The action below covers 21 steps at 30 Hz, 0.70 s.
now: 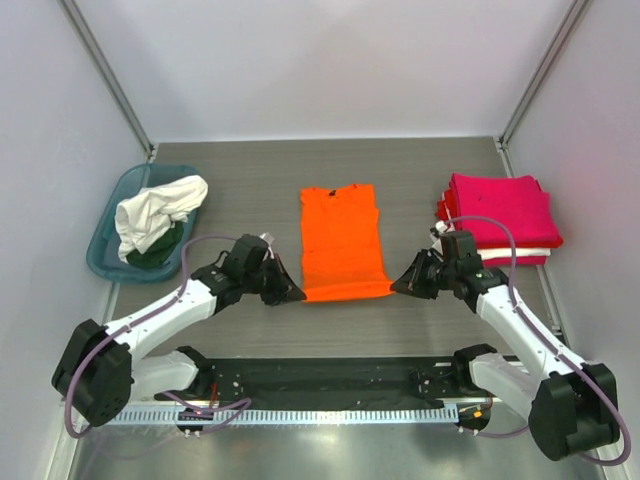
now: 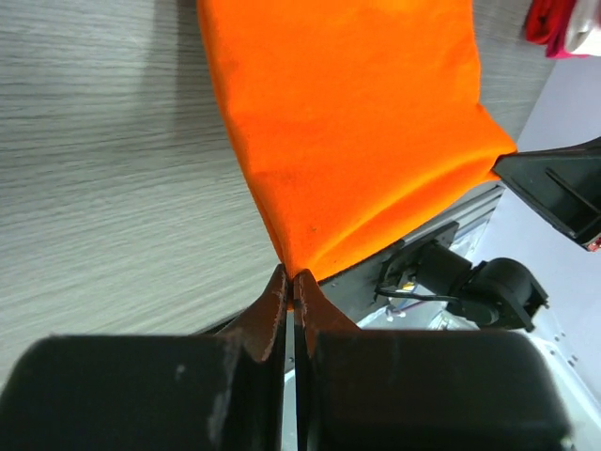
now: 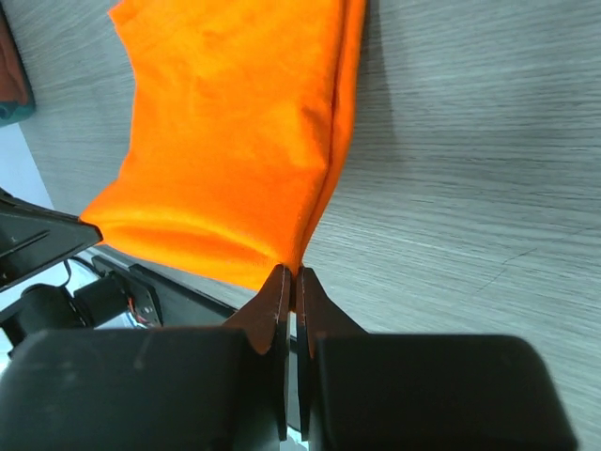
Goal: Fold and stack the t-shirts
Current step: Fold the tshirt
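ok so the orange t-shirt is laid out flat in the middle of the table, already narrowed into a long strip with the sleeves tucked in, neckline pointing away from the arms and the hem on the near side

both near corners of that hem are pinched. The left gripper has its fingers squeezed right together on the near-left corner; in the left wrist view you can see the cloth coming to a point and disappearing between the two tips. The right gripper is doing the same on the near-right corner, tips closed tight with the folded edge of the shirt running straight into them. The hem runs stretched between the two grippers, with a few soft ripples near the corners

off to the right, near the far corner, there's a neat pile of folded magenta-red shirts with a white layer peeking out near the bottom

on the far left sits the teal tub, with a crumpled white shirt heaped in it and a bit of a dark green shirt showing underneath, well apart from the orange one
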{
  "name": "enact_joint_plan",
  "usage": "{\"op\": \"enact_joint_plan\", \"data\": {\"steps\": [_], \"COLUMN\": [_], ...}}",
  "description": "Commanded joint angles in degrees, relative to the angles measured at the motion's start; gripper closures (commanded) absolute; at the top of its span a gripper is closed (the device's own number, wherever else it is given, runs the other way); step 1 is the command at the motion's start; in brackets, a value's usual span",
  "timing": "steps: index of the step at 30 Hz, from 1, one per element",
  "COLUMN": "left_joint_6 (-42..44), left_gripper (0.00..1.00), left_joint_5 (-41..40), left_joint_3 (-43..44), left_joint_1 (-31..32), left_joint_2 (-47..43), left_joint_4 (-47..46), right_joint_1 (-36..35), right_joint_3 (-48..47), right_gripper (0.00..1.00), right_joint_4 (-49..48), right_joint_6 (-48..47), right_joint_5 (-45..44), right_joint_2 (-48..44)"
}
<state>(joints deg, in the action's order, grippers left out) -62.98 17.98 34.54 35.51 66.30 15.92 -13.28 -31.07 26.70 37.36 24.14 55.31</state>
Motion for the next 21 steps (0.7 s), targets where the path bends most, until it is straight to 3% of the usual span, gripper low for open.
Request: {"op": "enact_joint_plan", "data": {"steps": [1,9,21], "left_joint_6": [0.31,1.63,5.06], "left_gripper": [1.00,1.00,1.00], "left_joint_5": [-2.33,-2.25,2.06], "left_joint_3": [4.82,12.91,25.12], "left_joint_1": [-0.17,-3.42,-10.98], "left_joint_2": [-2.05,-0.57,11.73], "left_joint_4": [5.34,7.98,7.63], "right_joint_1": [0.27,0.27,0.88], "right_joint_3": [-6.44,-18.48,-34.92], "right_gripper": [0.99,0.99,0.99], "right_joint_4": [3.79,5.91,5.65], "right_joint_6": [-0.98,-2.82,-5.11], "right_joint_5": [-2.25,-5.68,-8.76], "right_joint_2": [-0.82,5.15,22.03]}}
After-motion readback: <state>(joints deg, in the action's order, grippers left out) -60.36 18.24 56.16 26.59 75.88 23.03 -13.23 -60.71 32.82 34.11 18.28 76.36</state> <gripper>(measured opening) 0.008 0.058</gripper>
